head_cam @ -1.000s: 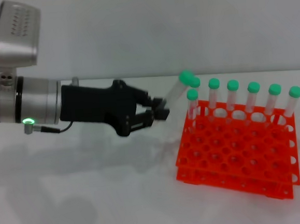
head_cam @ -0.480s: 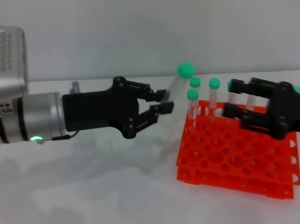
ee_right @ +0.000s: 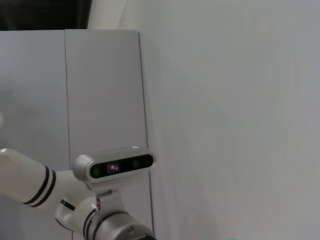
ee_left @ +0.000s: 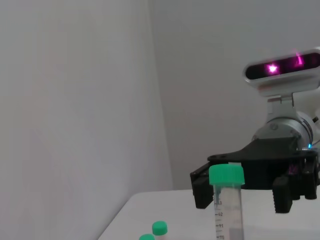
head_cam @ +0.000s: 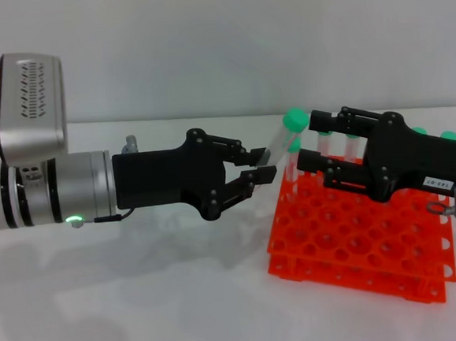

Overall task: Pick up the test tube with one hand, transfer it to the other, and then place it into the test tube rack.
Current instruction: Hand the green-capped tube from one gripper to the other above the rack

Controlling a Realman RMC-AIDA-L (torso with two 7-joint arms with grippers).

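Your left end effector point(head_cam: 261, 166) still pinches the test tube point(head_cam: 280, 140) low down, cap tilted up, just above the test tube rack point(head_cam: 360, 239). Right end effector point(head_cam: 311, 142) has just come in w/ fingers open just short of the cap. Hand-over is next; it's not closed yet.

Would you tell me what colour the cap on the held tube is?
Mint green. The cap of the tube shows best in the left wrist view.

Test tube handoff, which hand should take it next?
The right gripper. It is open, its fingertips just to the right of the test tube near the green cap, above the rack. The left gripper already holds the tube's lower end.
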